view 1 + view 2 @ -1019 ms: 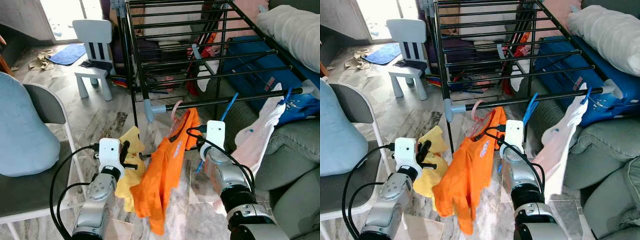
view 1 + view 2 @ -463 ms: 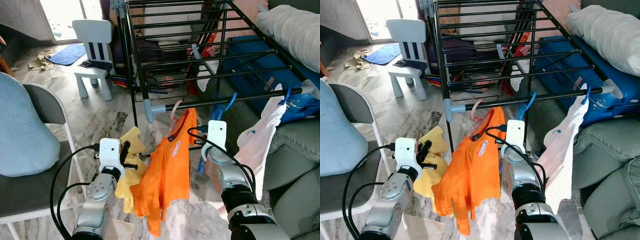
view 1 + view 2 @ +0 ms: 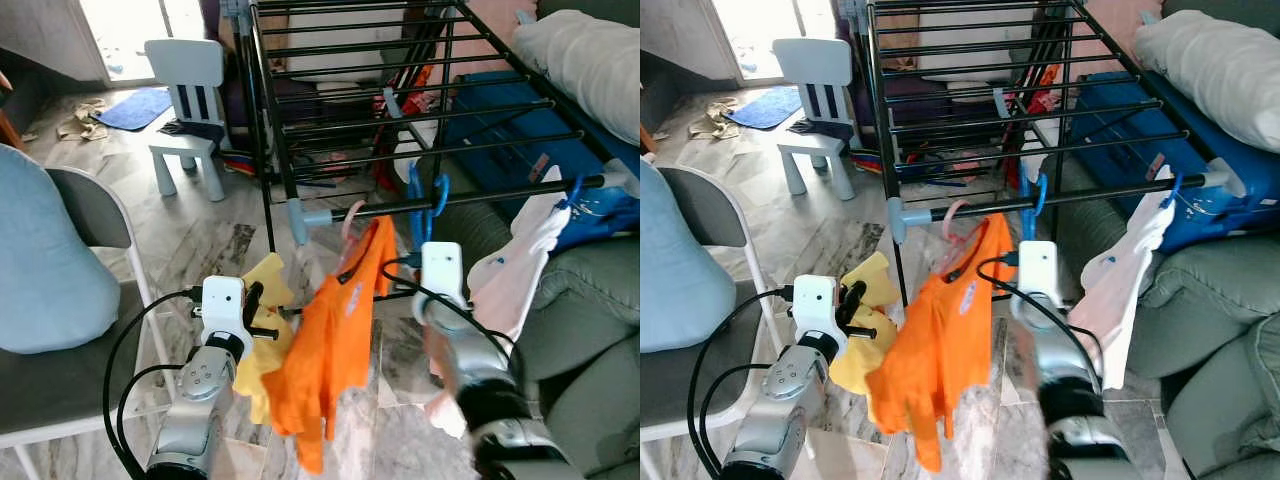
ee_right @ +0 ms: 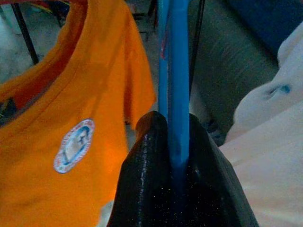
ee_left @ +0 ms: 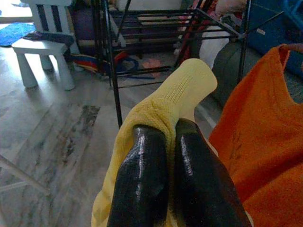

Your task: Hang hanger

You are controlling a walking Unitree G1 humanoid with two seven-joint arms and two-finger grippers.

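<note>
- Blue hanger (image 3: 427, 205) up at the front rail (image 3: 500, 194) of the black drying rack (image 3: 400, 90), hook not yet over the bar, roughly 1 o'clock from frame center.
- Pinched tight in the right gripper (image 4: 173, 142), fingers clamped on the blue stem.
- Orange shirt (image 3: 335, 335) on a pink hanger (image 3: 350, 215) just beside, at 9 o'clock of it.
- White garment (image 3: 520, 260) at 3 o'clock.
- Left gripper (image 5: 158, 156) squeezed onto a yellow sock (image 5: 165, 101), down at 7 o'clock.
</note>
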